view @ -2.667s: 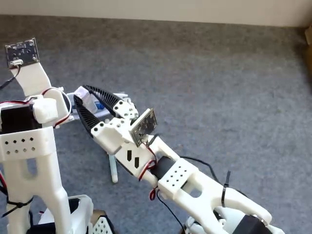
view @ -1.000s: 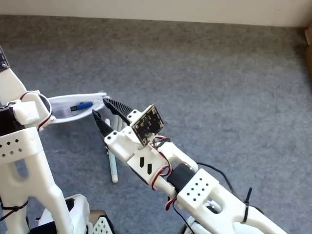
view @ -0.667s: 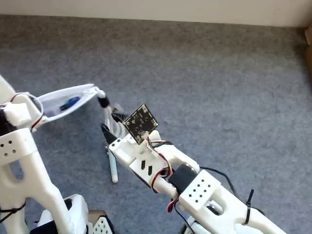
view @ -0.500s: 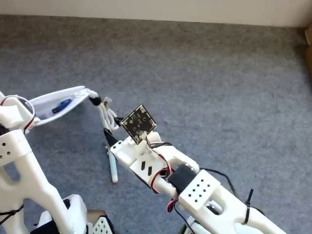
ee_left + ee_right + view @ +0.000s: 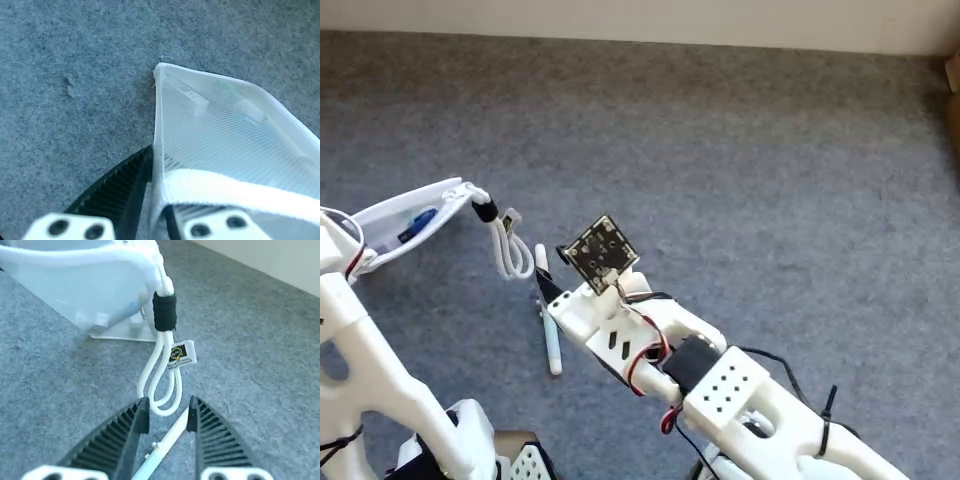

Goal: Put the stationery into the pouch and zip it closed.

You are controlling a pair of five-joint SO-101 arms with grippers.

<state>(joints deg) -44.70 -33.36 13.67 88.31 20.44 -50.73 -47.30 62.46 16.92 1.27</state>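
At the near edge of the carpet, the right arm comes in from the lower right corner and slants toward the middle-left. Its gripper (image 5: 167, 410) is pointed down at the grey carpet (image 5: 770, 180) with the two black fingers spread a little apart and nothing pinched between them. Under that gap a white pen (image 5: 550, 330) lies flat on the carpet, free on both long sides. One end of it points toward the arm bases and the other toward the pouch.

Just past the fingertips hangs the pouch's white cord loop (image 5: 162, 385). Its bottom curve dips just to the left of the two tips, though I cannot tell whether it touches either one. A small printed tag (image 5: 180, 354) dangles beside the cord, and a black band (image 5: 164, 310) cinches the cord where it meets the pouch's corner.

Farther left, the white mesh pouch (image 5: 395, 215) is held up off the carpet and tilted, with its cord end lower and toward the middle. The left gripper (image 5: 157, 185) is clamped on the pouch's edge, one ribbed finger on the outside of the mesh and the other showing through it. A small blue thing (image 5: 418, 222) sits inside the pouch. The pouch's far corner (image 5: 159, 67) hangs over bare carpet.

Beyond both arms, bare carpet runs to the right and on to the pale wall (image 5: 670, 18) along the far edge.
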